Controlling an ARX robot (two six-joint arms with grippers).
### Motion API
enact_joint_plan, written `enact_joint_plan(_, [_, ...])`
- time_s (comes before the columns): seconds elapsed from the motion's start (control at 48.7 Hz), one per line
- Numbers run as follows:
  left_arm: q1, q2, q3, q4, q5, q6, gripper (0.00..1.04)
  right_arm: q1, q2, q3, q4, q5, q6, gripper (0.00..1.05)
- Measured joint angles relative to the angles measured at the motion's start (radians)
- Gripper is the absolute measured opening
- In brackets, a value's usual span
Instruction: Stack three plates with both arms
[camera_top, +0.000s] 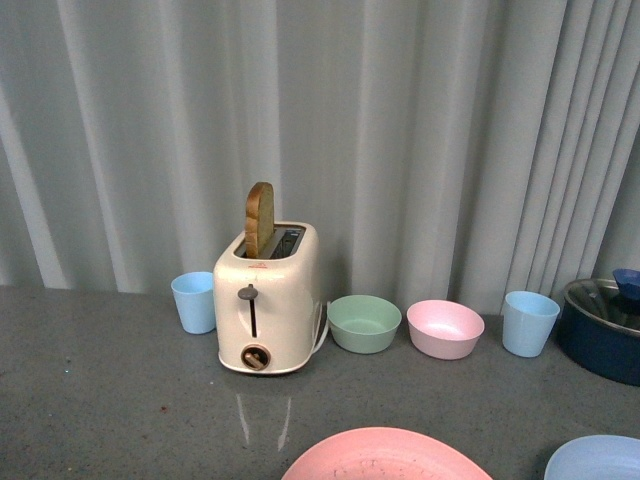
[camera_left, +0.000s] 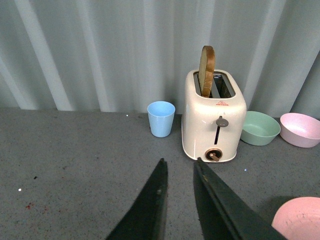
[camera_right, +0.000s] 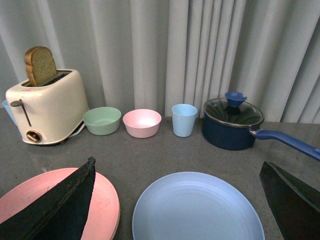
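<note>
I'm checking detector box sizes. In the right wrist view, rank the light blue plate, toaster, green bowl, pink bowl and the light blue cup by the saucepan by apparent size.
1. light blue plate, though it is nearest the camera
2. toaster
3. green bowl and pink bowl, about alike
4. light blue cup

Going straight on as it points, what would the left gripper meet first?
Probably the toaster, at its near corner; the left gripper aims close to the gap beside the light blue cup.
</note>
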Motion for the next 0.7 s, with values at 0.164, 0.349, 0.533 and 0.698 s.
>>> enact_joint_plan(0.164, [0.038, -0.100, -0.088, 0.005, 0.036, -0.010, 0.04, 0.000, 0.000, 0.000, 0.000, 0.000, 0.000, 0.97])
enact_joint_plan(0.349, [0.068, -0.179, -0.148, -0.014, 0.068, -0.010, 0.04, 0.000, 0.000, 0.000, 0.000, 0.000, 0.000, 0.97])
enact_joint_plan(0.533, [0.145, -0.285, -0.203, -0.065, 0.140, -0.012, 0.04, 0.000, 0.000, 0.000, 0.000, 0.000, 0.000, 0.97])
enact_joint_plan(0.698, [0.148, -0.379, -0.238, -0.123, 0.144, -0.013, 0.04, 0.000, 0.000, 0.000, 0.000, 0.000, 0.000, 0.97])
